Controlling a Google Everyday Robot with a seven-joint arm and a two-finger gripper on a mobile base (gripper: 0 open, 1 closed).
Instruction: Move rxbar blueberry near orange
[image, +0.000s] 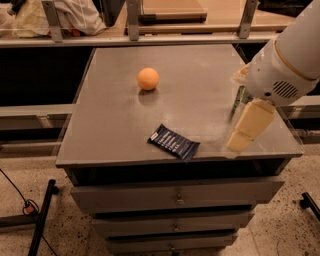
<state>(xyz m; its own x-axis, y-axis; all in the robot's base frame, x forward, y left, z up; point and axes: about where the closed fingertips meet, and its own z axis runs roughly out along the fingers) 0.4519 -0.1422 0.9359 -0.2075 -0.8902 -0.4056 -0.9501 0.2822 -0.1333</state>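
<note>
The rxbar blueberry (174, 142), a flat dark navy wrapper with pale print, lies near the front edge of the grey tabletop (115, 120). The orange (148, 78) sits further back, left of centre, well apart from the bar. My gripper (241, 141), cream-coloured below the white arm (285, 60), hangs over the table's front right corner, to the right of the bar and clear of it. It holds nothing that I can see.
A green drink can (238, 98) stands at the right of the table, mostly hidden behind my arm. Drawers (175, 197) run below the tabletop. A shelf with cloth and a board lies behind. A black stand leg (42, 220) is on the floor at left.
</note>
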